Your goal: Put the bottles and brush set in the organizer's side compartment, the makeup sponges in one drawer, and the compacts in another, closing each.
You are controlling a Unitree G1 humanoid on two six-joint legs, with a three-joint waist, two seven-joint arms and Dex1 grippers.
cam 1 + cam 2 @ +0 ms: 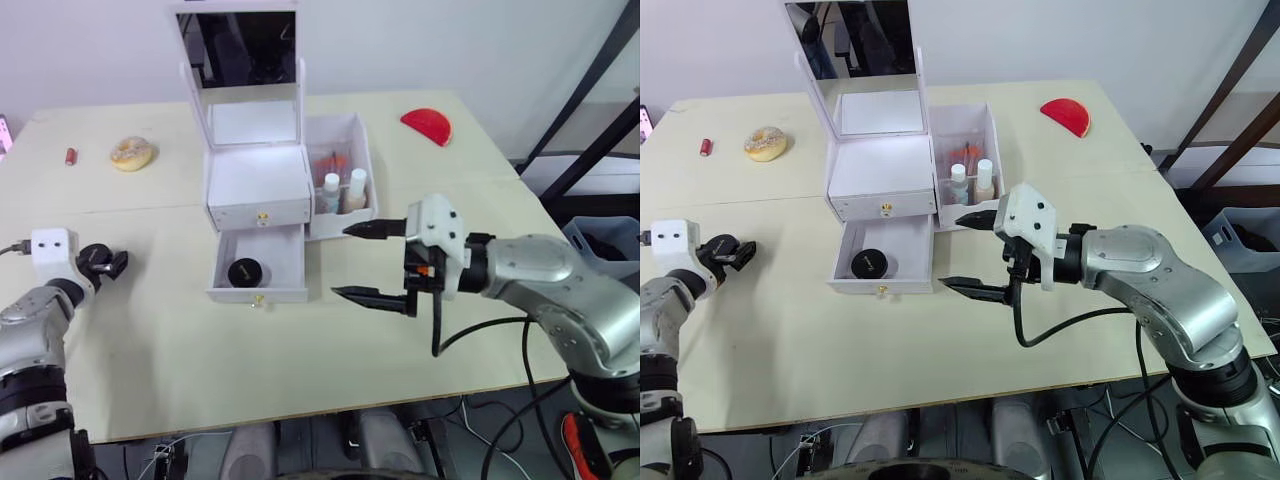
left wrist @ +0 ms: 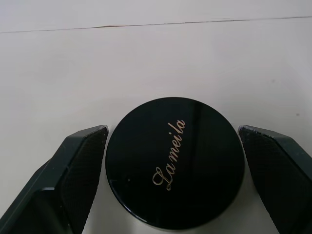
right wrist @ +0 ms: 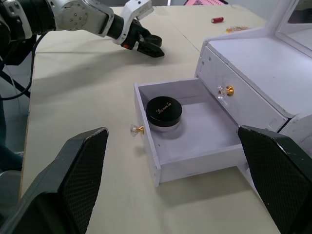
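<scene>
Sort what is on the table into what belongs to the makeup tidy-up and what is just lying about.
Job:
- white organizer with mirror lid
- bottles in its side compartment
- open lower drawer
- black compact in that drawer
- second black compact, between the left gripper fingers

Lying about:
- doughnut
- small red cylinder
- red semicircular piece

Head stereo pair looks forward and down over the counter [image 1: 160, 340], both eyes sharing the organizer [image 1: 258, 185] and both arms. Left wrist cam sits very close, facing a black compact [image 2: 174, 161] between the left claw's [image 2: 175, 185] fingers. Right wrist cam looks past the right claw [image 3: 175, 185] at the open drawer [image 3: 195, 141] ahead, left claw [image 3: 146, 46] beyond it.
</scene>
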